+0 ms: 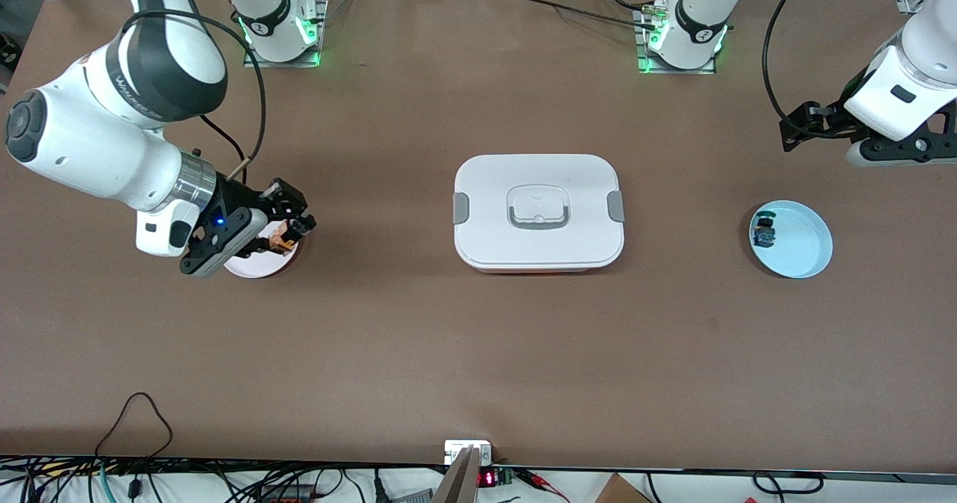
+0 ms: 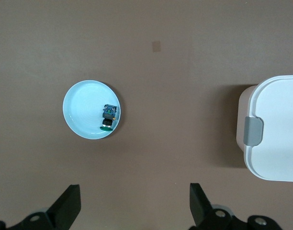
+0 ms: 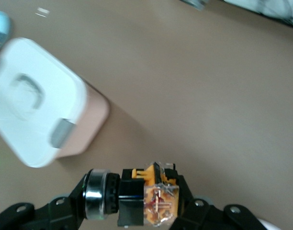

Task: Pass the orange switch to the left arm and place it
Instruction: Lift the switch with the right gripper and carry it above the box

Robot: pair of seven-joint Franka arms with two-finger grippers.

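Right gripper [image 1: 288, 235] at frame left, fingers clamped on the orange switch [image 3: 153, 199], holds it over a pink plate [image 1: 258, 264]. Frame centre: the box [image 1: 538, 211], lid closed. Left gripper [image 2: 132, 203] hangs at upper right with fingers spread wide and empty, above a blue dish [image 1: 801, 241] containing a blue-bodied switch [image 1: 763, 232].

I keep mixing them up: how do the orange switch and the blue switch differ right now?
The orange switch is clamped in the right pincer over the pink dish; the blue switch lies in the light blue dish at the left arm's end. The orange one has an orange-tan body; the blue one has a blue body and green cap. The open left pincer holds nothing. Both are small.
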